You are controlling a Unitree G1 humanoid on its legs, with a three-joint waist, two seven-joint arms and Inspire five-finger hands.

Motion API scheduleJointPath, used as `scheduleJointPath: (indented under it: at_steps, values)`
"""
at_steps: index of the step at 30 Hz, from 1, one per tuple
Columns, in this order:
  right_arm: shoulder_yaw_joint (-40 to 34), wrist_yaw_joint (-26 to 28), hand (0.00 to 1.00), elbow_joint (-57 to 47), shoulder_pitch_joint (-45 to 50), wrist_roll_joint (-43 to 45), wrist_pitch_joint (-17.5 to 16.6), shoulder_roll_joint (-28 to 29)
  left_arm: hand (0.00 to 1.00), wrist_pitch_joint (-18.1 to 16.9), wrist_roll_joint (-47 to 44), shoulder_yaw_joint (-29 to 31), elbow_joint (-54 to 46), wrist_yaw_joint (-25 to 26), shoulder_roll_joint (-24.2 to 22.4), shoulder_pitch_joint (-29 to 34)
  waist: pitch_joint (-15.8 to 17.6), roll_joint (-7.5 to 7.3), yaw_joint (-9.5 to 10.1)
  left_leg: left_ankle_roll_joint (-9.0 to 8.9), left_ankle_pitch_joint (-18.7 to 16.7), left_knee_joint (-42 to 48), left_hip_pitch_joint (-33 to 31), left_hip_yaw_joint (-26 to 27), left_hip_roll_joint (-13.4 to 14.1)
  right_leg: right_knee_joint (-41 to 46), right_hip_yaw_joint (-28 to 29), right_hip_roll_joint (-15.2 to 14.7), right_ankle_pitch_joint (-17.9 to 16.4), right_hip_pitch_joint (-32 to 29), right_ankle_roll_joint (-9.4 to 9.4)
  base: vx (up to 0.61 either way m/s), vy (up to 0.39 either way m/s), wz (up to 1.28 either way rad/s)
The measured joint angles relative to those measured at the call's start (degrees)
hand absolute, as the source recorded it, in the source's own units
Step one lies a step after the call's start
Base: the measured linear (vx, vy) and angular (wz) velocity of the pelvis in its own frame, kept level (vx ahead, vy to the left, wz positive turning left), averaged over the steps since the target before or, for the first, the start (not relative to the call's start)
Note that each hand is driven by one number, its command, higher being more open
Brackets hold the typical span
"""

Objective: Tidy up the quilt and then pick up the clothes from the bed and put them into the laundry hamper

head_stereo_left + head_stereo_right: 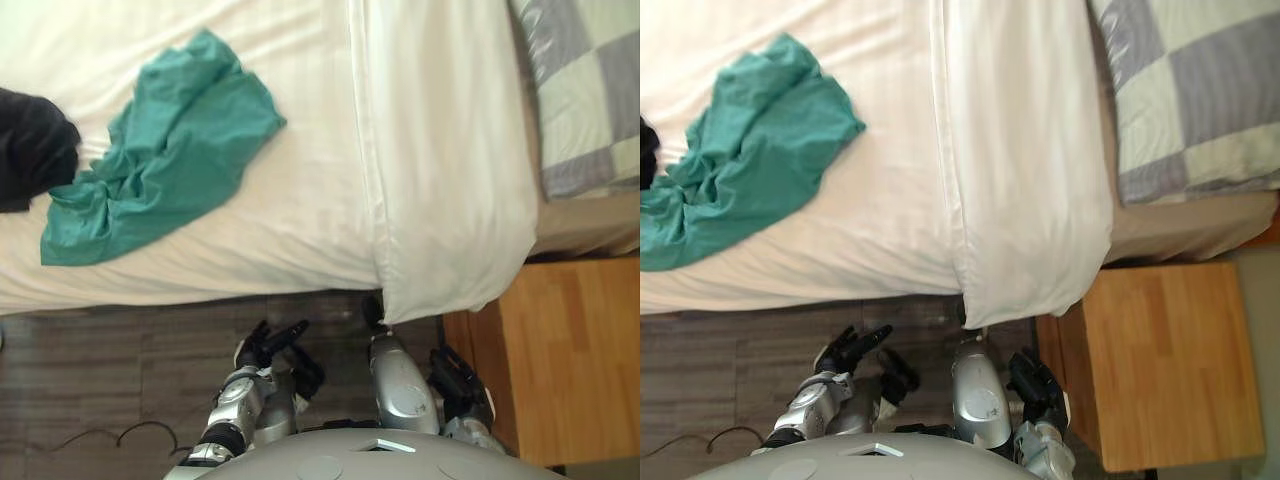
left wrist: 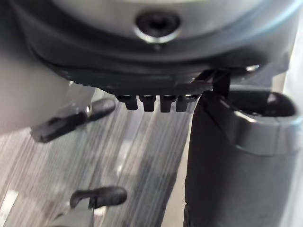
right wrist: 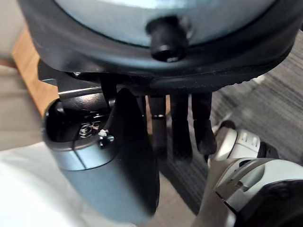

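- The left robot hand [image 1: 268,345] and the right robot hand [image 1: 1038,380] hang low over the floor [image 1: 120,370] at the near side of the bed [image 1: 290,60]. Each has straight, relaxed fingers and holds nothing.
- The white quilt [image 1: 440,170] lies across the right part of the bed. Its corner hangs over the near edge, just above the right arm.
- The teal garment [image 1: 165,165] lies crumpled on the left of the bed, near its near edge. The black garment [image 1: 30,145] lies just beside it at the far left.
- Risk, as we judge it: raising the right arm could snag the hanging corner and drag the white quilt off the bed. The wooden nightstand [image 1: 1160,360] is just beside the right robot hand and could be knocked.
- Risk: a grab at the loose teal garment may pinch the sheet under it too, or leave part of it trailing to the floor.
- Count: 2 robot hands, 1 white quilt, 2 garments (1 teal, 1 black), 1 checked pillow [image 1: 1200,90], 1 wooden nightstand.
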Motion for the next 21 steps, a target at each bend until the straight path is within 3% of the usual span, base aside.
scheduleJointPath:
  at_steps: [3, 4, 5, 6, 7, 11, 14, 18, 21]
  values:
    - [0.38, 2.12, 1.0, 1.48, 0.08, -0.2, -0.11, 0.74, 1.0, 2.85, 3.24, -0.58, -0.11, -1.03, -0.09, 1.75, -4.72, -1.61, -0.01, -0.76, 0.44, -1.89, 3.49, -0.59, 0.32, -1.85, -1.79, 0.43, -0.34, 3.99, -0.52, 0.06, -0.023, 0.13]
    - [1.08, 2.86, 1.0, 1.62, 0.18, -0.72, -0.12, 0.84, 1.0, 3.35, 4.45, -0.28, -0.14, -1.05, -0.35, 2.42, -6.26, -1.45, 0.0, -0.86, 0.46, -2.04, 4.39, -0.38, 0.6, -2.28, -3.68, 0.42, -0.65, 4.73, -1.0, 0.02, -0.038, 0.03]
    - [1.1, 3.03, 1.0, 1.8, 0.21, -1.69, -0.12, 0.88, 1.0, 3.71, 4.69, -0.11, -0.14, -1.1, -0.32, 2.77, -7.2, -1.43, 0.05, -1.06, 0.37, -2.09, 4.7, -0.08, 0.76, -2.26, -4.89, 0.39, -1.1, 4.85, -1.67, 0.01, -0.051, -0.11]
    - [1.33, 3.22, 1.0, 1.92, -0.07, -3.22, -0.04, 0.88, 1.0, 4.75, 4.72, 1.13, -0.16, -1.08, -0.2, 3.07, -8.29, -1.75, 0.39, -1.45, 0.22, -2.26, 6.09, 0.83, 1.0, -1.08, -8.65, -0.37, -2.85, 4.93, -4.25, -0.01, -0.042, -0.27]
    - [1.44, 3.53, 1.0, 2.06, -0.59, -4.39, 0.0, 0.8, 1.0, 5.44, 4.71, 1.88, -0.16, -1.08, 0.25, 3.43, -8.68, -1.76, 0.5, -2.11, 0.17, -2.45, 7.77, 1.68, 1.4, 0.75, -10.88, -0.45, -3.09, 5.06, -4.45, -0.01, -0.03, -0.33]
    - [1.53, 4.79, 1.0, 5.55, -2.95, -4.63, 0.09, -0.78, 1.0, 5.81, 4.58, 3.62, 0.64, -1.56, 1.26, 4.81, -10.57, -0.45, 0.42, -3.69, 0.79, -2.81, 10.63, 2.52, 2.35, -0.26, -7.88, 2.72, -1.93, 6.82, -4.23, 0.03, -0.078, -0.54]
    - [0.5, 5.21, 1.0, 10.13, -5.44, -7.96, 2.48, -3.59, 1.0, 6.86, 4.42, 4.62, 2.59, -1.07, 1.65, 4.75, -11.28, 1.9, 0.4, -3.74, 1.04, -2.17, 11.68, 2.51, 3.0, -5.53, -4.41, 4.5, 1.55, 8.81, -4.33, 0.02, -0.057, -0.6]
    - [0.01, 6.0, 1.0, 13.35, -6.34, -15.86, 5.19, -4.74, 1.0, 6.2, 3.67, 6.29, 3.41, -0.29, 2.89, 6.37, -11.12, 1.11, 0.64, -3.25, 1.35, 2.42, 12.19, 0.21, 3.31, -13.62, -0.15, 4.05, 5.86, 12.76, -4.88, -0.05, -0.036, -0.59]
    - [0.04, 6.9, 1.0, 14.39, -6.67, -17.86, 6.28, -5.41, 1.0, 5.02, 3.78, 6.21, 3.36, -0.79, 3.64, 7.13, -10.76, 0.83, 0.68, -3.12, 1.43, 4.67, 11.98, -2.54, 4.43, -14.51, -5.34, 3.31, 4.74, 12.82, -6.63, -0.12, -0.052, -0.21]
